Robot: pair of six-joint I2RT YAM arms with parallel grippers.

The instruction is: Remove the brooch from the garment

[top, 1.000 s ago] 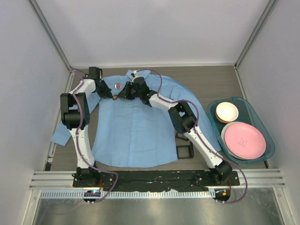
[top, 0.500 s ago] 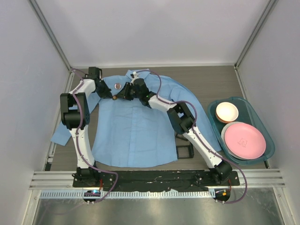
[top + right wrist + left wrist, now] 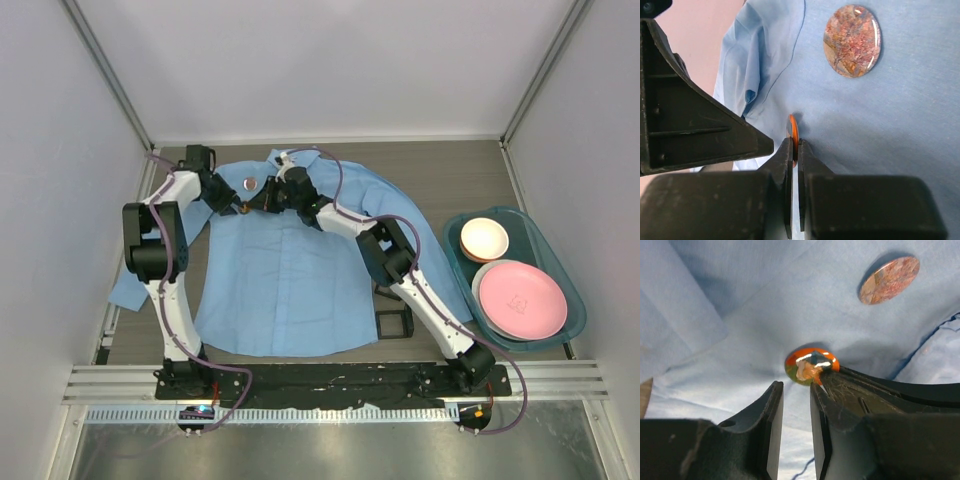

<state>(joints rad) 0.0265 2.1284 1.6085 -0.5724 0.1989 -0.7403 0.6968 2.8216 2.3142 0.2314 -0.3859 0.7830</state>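
Right gripper (image 3: 795, 145): jaws together, clamped on the rim of the orange brooch (image 3: 793, 129), which showed edge-on between the pads in the right wrist view. Grip looked thin, on the edge only.

Left gripper (image 3: 796, 390): jaws a narrow gap apart, nothing gripped that I could see; only blue cloth showed through the gap. It sat just beside the brooch, close against the right gripper's finger. Whether its tips pressed on the cloth could not be told.

Brooch: glossy, orange and green, lying against the upper left chest of the shirt (image 3: 290, 280), below the collar. Cloth puckered in towards it in the left wrist view, so I judged it not yet off.

Near it, apart from both grippers, a larger mottled disc (image 3: 852, 41) lay flat on the same panel, untouched.

Shirt was spread front-up on the table. To the right, well apart, a teal tub (image 3: 575, 290) held a pink plate (image 3: 522, 300) and a bowl (image 3: 484, 238).

Status: grasp made, left arm placed to steady the cloth. Left to do: free the brooch and lift it clear.
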